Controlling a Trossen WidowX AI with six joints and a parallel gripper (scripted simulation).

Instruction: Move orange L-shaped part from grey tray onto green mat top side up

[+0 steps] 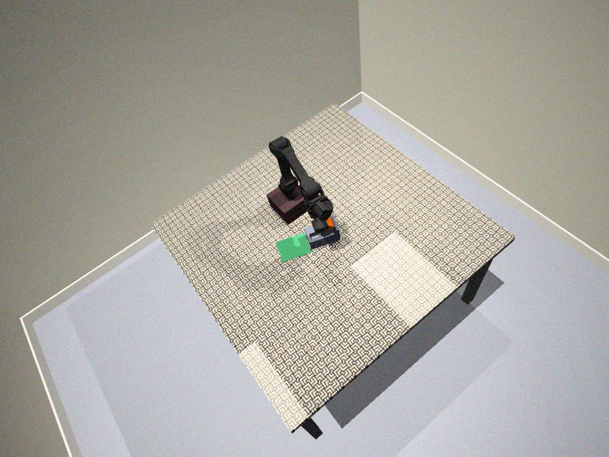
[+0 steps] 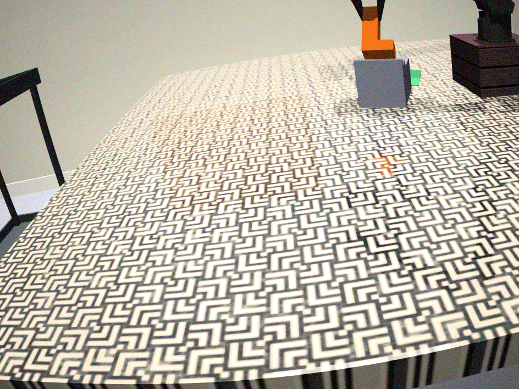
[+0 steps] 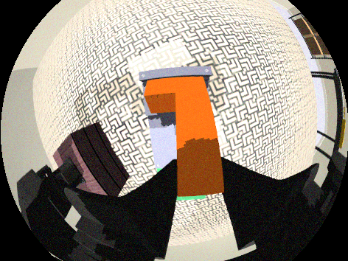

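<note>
Your gripper [image 2: 370, 15] [image 3: 197, 163] is closed on the straight end of the orange part [image 1: 329, 223] [image 2: 370, 37] [image 3: 192, 118], holding it above the grey tray [image 1: 322, 241] [image 2: 380, 83] [image 3: 176, 73]. Tipping, pinching and lifting look done; you have the flat set-down on the green mat [image 1: 293, 250] [image 2: 415, 77] [image 3: 191, 197] and the release left

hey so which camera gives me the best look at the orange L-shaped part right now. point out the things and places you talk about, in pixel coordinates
The exterior view: the orange L-shaped part [image 1: 329, 223] [image 2: 370, 35] [image 3: 195, 114] shows its whole L there, hanging by its upper end. The wrist view shows the L too, but foreshortened; the top view shows only orange patches around the arm [image 1: 309, 186].
</note>
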